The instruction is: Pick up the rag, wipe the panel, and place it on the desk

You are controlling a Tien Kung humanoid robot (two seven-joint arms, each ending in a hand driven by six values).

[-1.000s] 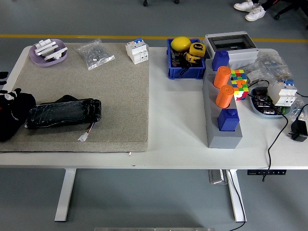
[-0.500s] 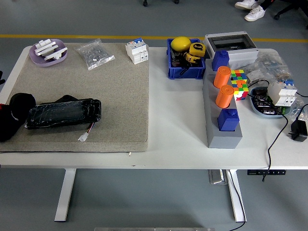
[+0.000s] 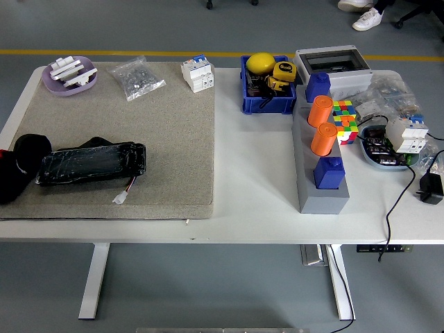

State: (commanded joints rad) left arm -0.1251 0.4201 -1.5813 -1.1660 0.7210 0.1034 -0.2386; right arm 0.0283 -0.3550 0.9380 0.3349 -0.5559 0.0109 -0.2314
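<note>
Rag and panel lying side by side on the mat, with no robot hand showing.

Black rag (image 3: pixel 19 173) is sitting bunched at the mat's (image 3: pixel 159 139) 9 o'clock edge, touching the short end of the dark wrapped panel (image 3: pixel 90 164), probably because that spot is keeping it within easy reach of the left arm and right beside the surface to be wiped. The panel is lying flat along the mat's 7 o'clock part, its white connector lead (image 3: pixel 123 195) trailing toward 5 o'clock. Neither of the 2 hands is appearing in the head view, so how far the fingers are opening, and whether they are holding anything, cannot be told. Judging by this layout, the rag is resting unheld. The blue bin (image 3: pixel 250 104) and grey holder (image 3: pixel 312 194) are standing close together, toward 3 o'clock on the table (image 3: pixel 257 173).
</note>
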